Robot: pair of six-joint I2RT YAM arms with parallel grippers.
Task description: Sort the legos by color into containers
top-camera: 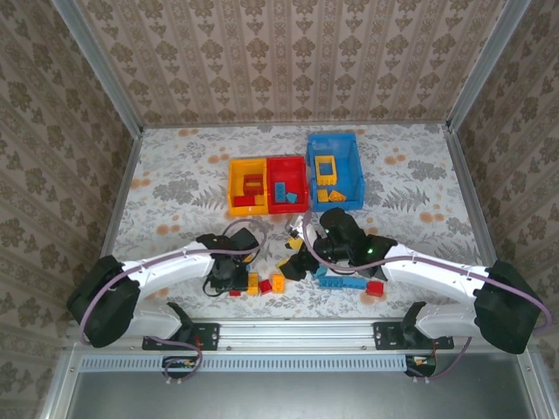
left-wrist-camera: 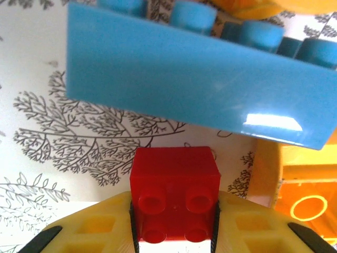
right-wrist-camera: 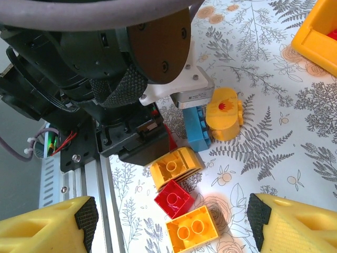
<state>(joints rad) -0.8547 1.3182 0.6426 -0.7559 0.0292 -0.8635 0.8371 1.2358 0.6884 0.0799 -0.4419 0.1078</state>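
Observation:
My left gripper (left-wrist-camera: 175, 216) is shut on a small red lego (left-wrist-camera: 175, 196), its yellow fingers (left-wrist-camera: 100, 226) pressed against both of the brick's sides, low over the table. Just beyond lie a long blue lego (left-wrist-camera: 195, 79) and an orange one (left-wrist-camera: 305, 203). In the top view this gripper (top-camera: 232, 285) is at the table's near edge. My right gripper (right-wrist-camera: 171, 216) stands open above a red lego (right-wrist-camera: 174, 197) and two yellow ones (right-wrist-camera: 192, 227), touching none. The yellow (top-camera: 247, 186), red (top-camera: 286, 183) and blue (top-camera: 334, 170) containers stand side by side at mid-table, each with bricks of a single colour inside.
More loose legos lie along the near edge: blue ones (top-camera: 341, 281) and a red one (top-camera: 375, 288) under the right arm. A blue brick (right-wrist-camera: 197, 129) and a rounded yellow piece (right-wrist-camera: 225, 113) sit close to the left arm's black wrist (right-wrist-camera: 131, 79). The two grippers are near each other.

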